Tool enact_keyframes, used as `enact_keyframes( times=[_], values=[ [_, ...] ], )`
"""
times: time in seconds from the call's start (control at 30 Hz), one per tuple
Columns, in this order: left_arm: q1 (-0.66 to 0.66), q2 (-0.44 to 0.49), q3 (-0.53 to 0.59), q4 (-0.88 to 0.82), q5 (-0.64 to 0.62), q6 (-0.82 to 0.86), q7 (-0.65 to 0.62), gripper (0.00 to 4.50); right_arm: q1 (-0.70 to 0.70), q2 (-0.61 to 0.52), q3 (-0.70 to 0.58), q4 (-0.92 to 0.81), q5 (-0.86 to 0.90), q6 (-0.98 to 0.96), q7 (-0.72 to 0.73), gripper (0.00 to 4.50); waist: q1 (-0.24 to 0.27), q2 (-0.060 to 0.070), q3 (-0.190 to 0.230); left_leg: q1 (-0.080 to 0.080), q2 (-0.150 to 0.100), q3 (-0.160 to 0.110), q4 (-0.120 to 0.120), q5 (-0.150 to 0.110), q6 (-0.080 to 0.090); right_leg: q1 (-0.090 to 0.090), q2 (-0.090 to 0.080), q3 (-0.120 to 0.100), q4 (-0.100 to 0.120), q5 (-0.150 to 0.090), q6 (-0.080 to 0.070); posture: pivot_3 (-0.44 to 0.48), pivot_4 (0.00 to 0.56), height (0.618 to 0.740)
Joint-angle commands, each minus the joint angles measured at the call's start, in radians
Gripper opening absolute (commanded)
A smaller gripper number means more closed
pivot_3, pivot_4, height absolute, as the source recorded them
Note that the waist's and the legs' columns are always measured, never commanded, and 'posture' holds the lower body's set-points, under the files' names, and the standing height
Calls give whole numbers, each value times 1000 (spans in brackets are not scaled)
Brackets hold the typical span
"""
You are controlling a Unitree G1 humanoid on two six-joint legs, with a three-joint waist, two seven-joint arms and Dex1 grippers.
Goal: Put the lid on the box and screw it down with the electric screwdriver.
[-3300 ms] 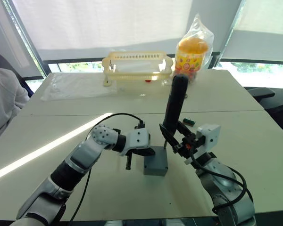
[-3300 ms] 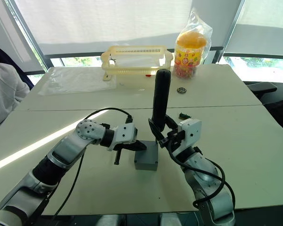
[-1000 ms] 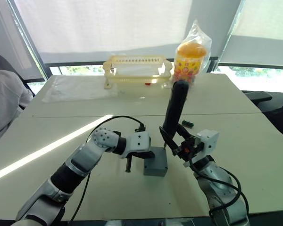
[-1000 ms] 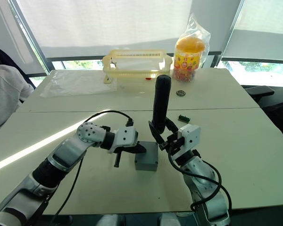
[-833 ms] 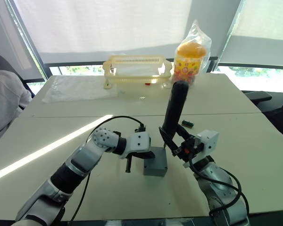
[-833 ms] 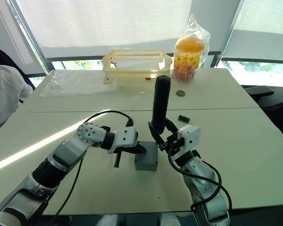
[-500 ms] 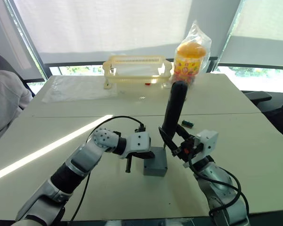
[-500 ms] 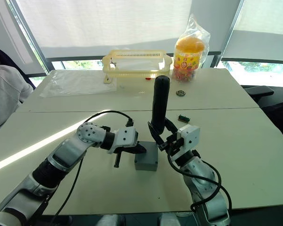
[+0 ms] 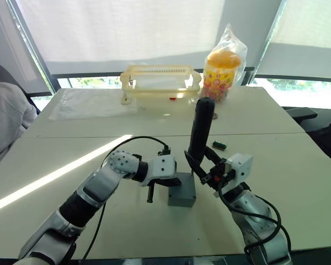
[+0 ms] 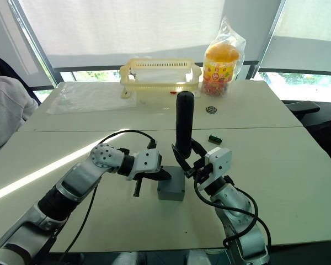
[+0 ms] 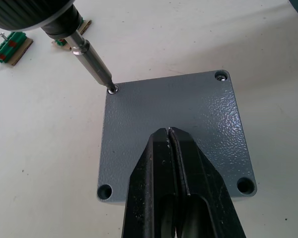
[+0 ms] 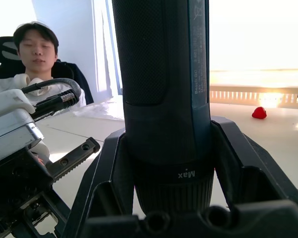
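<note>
Fingers of the left gripper [image 11: 170, 130] were pressed together, holding nothing, tips resting on the flat grey-blue plastic lid [image 11: 188, 109]. It sat on the small grey box [image 9: 181, 194] near the middle of the white table [image 9: 298, 160]. The right gripper [image 12: 171, 163] was clamped around the long black electric screwdriver [image 9: 200, 130], standing almost upright, bit in the lid's far corner screw [image 11: 111, 90].

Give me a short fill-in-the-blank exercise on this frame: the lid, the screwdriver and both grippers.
The right gripper is shut on the long black electric ____.
The screwdriver's thin metal bit sits on a ____ at one corner of the flat grey-blue plastic lid.
The left gripper, fingers closed together, rests on top of the ____.
The yellow plastic basket stands ____ from the grey box, toward the window.

Missing words: screwdriver; screw; lid; apart
</note>
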Motion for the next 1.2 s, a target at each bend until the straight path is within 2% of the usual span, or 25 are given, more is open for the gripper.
enact_keyframes(
  times=[0.03, 0.63, 0.87, 1.07, 1.2],
  values=[
    [22, 15, -40, 26, 32, 27, -7, 0, 44, -12, 22, 98, -22, 52, 7, 1789, 0, 0, 0, 0, 0, -1, 0, 0, 0, 0, 0, 0, -1, 0, 0, 0, 150, 740],
    [23, 14, -47, 37, 38, 16, -7, 0, 15, -16, -17, 49, -13, 53, -9, 1789, 0, 2, 1, -2, -1, -3, -4, -2, -2, -1, -6, 0, -9, 1, -1, 0, 150, 740],
    [28, 2, -52, 50, 41, 7, -3, 0, -12, -34, -44, -21, 6, 97, -17, 1789, 3, 3, 1, -13, -1, -3, -3, -1, -1, -7, -7, -1, -9, 2, -3, 0, 150, 740],
    [30, 9, -58, 59, 45, 1, -13, 0, -135, -50, -150, -240, 175, 302, -76, 1789, 5, 8, 7, -19, -4, -3, 1, -1, -1, -11, -6, -2, -7, 2, -3, 0, 150, 740],
    [30, 9, -59, 66, 45, -3, -15, 0, -256, -79, -253, -352, 386, 476, -147, 1789, 4, 10, 8, -20, -4, -2, 1, -1, -1, -14, -4, -3, -5, 2, -2, 0, 150, 740]
  ],
)
